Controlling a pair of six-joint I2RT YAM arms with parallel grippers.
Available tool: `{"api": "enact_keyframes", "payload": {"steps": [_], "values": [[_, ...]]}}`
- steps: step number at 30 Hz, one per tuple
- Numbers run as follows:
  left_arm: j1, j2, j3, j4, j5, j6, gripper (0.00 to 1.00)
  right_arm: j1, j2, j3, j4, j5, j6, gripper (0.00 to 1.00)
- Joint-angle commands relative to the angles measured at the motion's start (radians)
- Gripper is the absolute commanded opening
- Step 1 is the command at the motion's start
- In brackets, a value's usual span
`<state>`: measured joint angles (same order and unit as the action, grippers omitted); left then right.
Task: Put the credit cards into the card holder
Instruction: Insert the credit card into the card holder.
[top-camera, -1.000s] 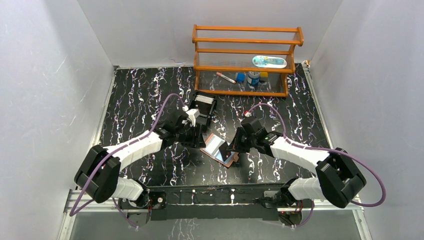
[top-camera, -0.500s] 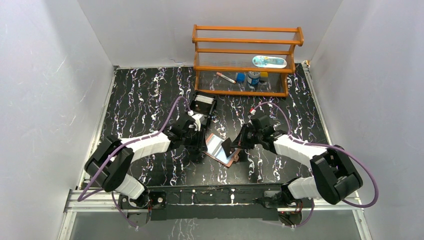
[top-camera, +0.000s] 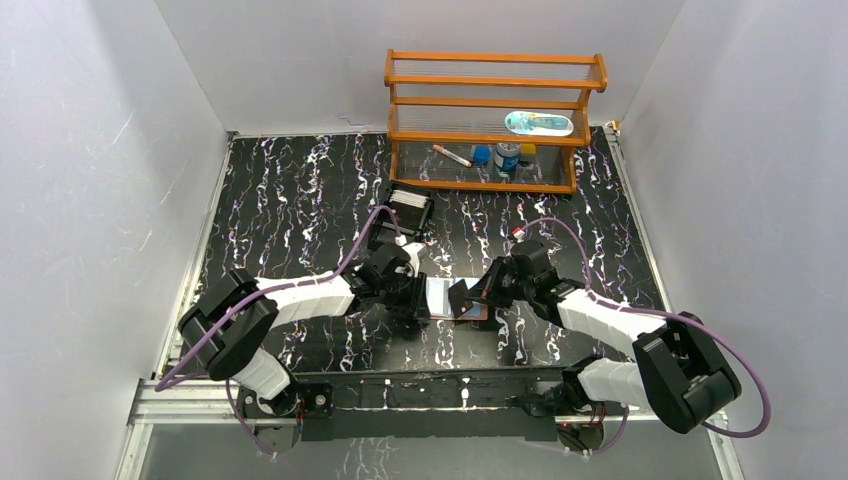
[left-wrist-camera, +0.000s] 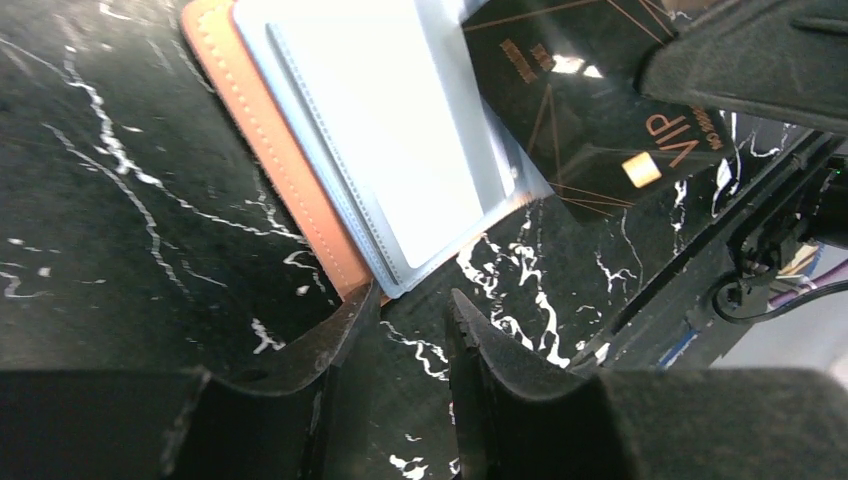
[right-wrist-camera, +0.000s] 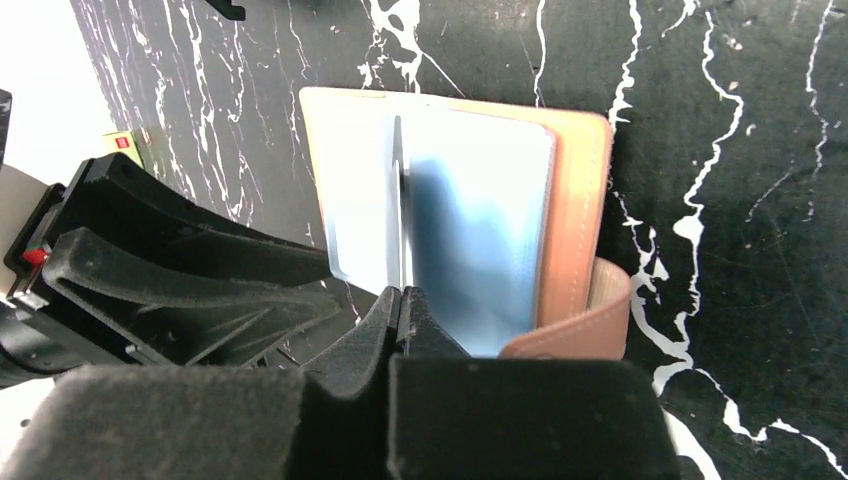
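Note:
The tan leather card holder (top-camera: 441, 297) lies open on the table, its clear pale-blue pockets (left-wrist-camera: 380, 150) facing up and its snap tab (right-wrist-camera: 590, 325) curling at one end. My right gripper (right-wrist-camera: 403, 295) is shut on a black credit card (left-wrist-camera: 570, 110) printed with "VIP". It holds the card on edge over the pockets (right-wrist-camera: 480, 230). My left gripper (left-wrist-camera: 410, 300) is low at the holder's near corner, open with only table between its fingers. One fingertip (left-wrist-camera: 362, 303) touches the holder's tan edge (left-wrist-camera: 262, 130). From above, both grippers flank the holder.
A black open-topped tray (top-camera: 408, 208) holding pale cards stands just behind the left gripper. A wooden rack (top-camera: 495, 120) with a marker, small bottles and a tube is at the back. Grey walls enclose the dark marbled table (top-camera: 280, 190).
The left arm has come down and inward onto the card holder, which now lies squarer to the table edge. The left jaws have narrowed. The right gripper has stayed shut on the black card.

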<state>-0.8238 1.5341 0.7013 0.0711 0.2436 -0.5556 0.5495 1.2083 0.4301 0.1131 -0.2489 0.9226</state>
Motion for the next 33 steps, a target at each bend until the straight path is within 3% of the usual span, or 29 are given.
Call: {"api": "enact_keyframes", "payload": {"steps": [1,10,15,24,33], "values": [[-0.026,-0.021,0.007,0.021,-0.004,-0.052,0.29,-0.002,-0.023,-0.032,0.088,0.022,0.003,0.0],[-0.026,-0.044,0.045,-0.085,-0.126,-0.058,0.34,-0.002,-0.045,-0.067,0.169,0.039,-0.066,0.02],[-0.026,-0.05,0.011,-0.022,-0.141,-0.087,0.36,-0.003,-0.003,-0.073,0.223,0.006,-0.066,0.02],[-0.026,-0.006,0.052,-0.053,-0.192,-0.027,0.37,-0.004,0.029,-0.144,0.307,0.016,-0.055,0.03],[-0.038,0.036,0.055,-0.047,-0.156,-0.045,0.28,-0.003,0.001,-0.2,0.405,0.06,-0.051,0.03]]}}
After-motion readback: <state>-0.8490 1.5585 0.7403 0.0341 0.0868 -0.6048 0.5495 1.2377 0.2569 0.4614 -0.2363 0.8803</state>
